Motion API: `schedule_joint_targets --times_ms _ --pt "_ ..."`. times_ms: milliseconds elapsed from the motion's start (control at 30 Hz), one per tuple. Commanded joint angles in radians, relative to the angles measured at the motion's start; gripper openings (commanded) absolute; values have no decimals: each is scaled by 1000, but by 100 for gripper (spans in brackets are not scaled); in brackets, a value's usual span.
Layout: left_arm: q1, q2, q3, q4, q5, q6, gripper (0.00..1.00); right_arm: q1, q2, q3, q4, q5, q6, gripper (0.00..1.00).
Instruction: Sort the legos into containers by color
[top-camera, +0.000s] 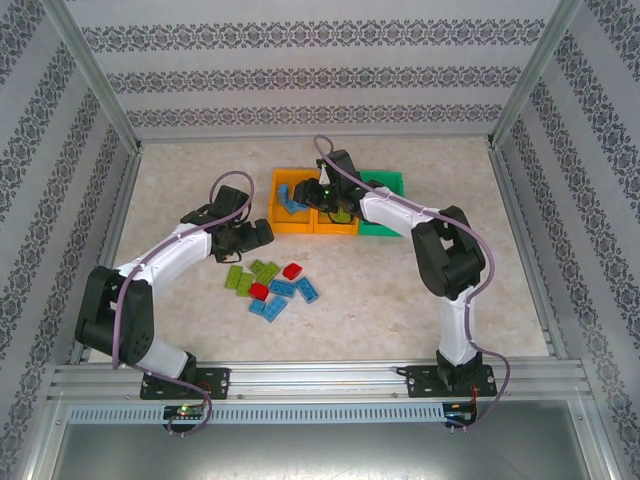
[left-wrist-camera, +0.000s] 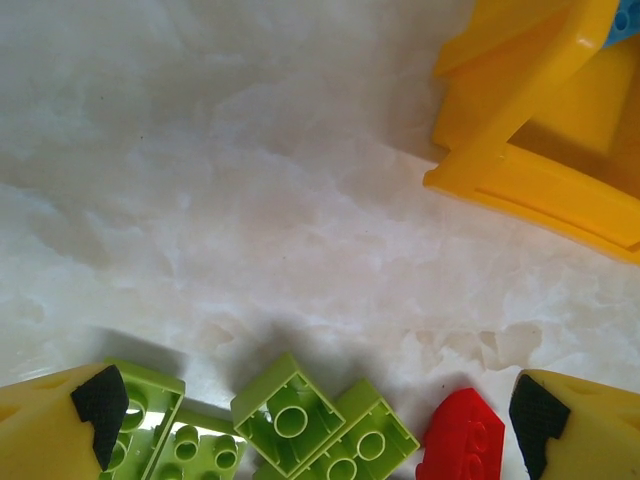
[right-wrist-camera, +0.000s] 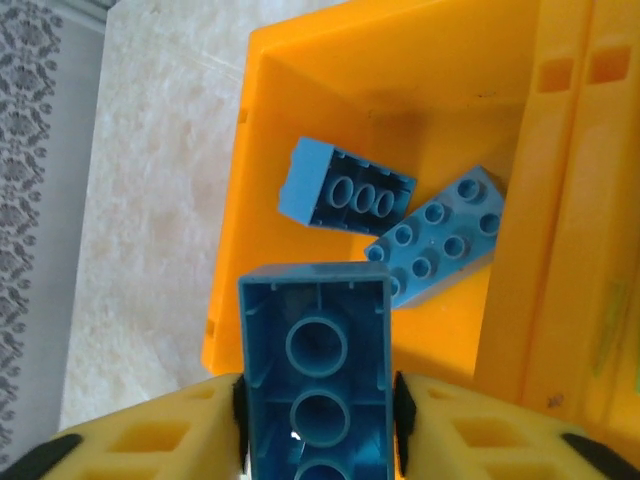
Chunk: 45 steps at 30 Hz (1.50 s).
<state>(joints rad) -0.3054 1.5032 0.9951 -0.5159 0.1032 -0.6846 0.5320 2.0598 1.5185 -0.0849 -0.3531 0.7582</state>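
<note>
Loose legos (top-camera: 275, 285) in green, red and blue lie on the table in front of the containers. My left gripper (top-camera: 250, 235) hangs open just above their far edge. Between its fingertips (left-wrist-camera: 100, 400) lie light green legos (left-wrist-camera: 290, 415), with a red lego (left-wrist-camera: 462, 440) beside the right one. My right gripper (top-camera: 335, 200) is over the left orange bin (top-camera: 292, 218), its pads against the sides of a blue lego (right-wrist-camera: 315, 340) held underside up. Two blue legos (right-wrist-camera: 345, 185) (right-wrist-camera: 440, 235) lie inside that bin (right-wrist-camera: 300, 90). The middle orange bin (top-camera: 335, 225) and green bin (top-camera: 385, 180) stand to the right.
The three bins touch one another in a row at the table's middle back. In the left wrist view the orange bin's corner (left-wrist-camera: 530, 170) sits at the upper right, beyond bare marbled table (left-wrist-camera: 250, 200). Metal frame posts and patterned walls close off the sides.
</note>
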Motion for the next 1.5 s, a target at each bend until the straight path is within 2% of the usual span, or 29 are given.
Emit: schedule_joint_targets --times_ms 0,133,233,533,733,900,1133,1467 --pt "12 16 -15 -22 8 13 100 -7 26 40 2 0 22 54" --pt "12 19 -21 -21 -2 9 100 -4 2 12 38 -25 -6 68" --pt "12 6 -35 -7 0 -2 100 6 -47 -26 42 -30 -74 73" --pt "41 -61 -91 -30 -38 -18 100 76 -234 -275 -33 -22 -420 72" --pt "66 -112 -144 -44 -47 -21 100 172 -279 -383 -47 -21 -535 72" --pt "74 -137 -171 -51 -41 -25 100 239 -233 -374 -67 -24 -572 73" --pt "77 -157 -182 -53 -43 -25 100 279 -175 -343 -122 22 -599 73" --pt "78 -156 -189 -50 -37 -28 100 279 -139 -319 -158 192 -550 67"
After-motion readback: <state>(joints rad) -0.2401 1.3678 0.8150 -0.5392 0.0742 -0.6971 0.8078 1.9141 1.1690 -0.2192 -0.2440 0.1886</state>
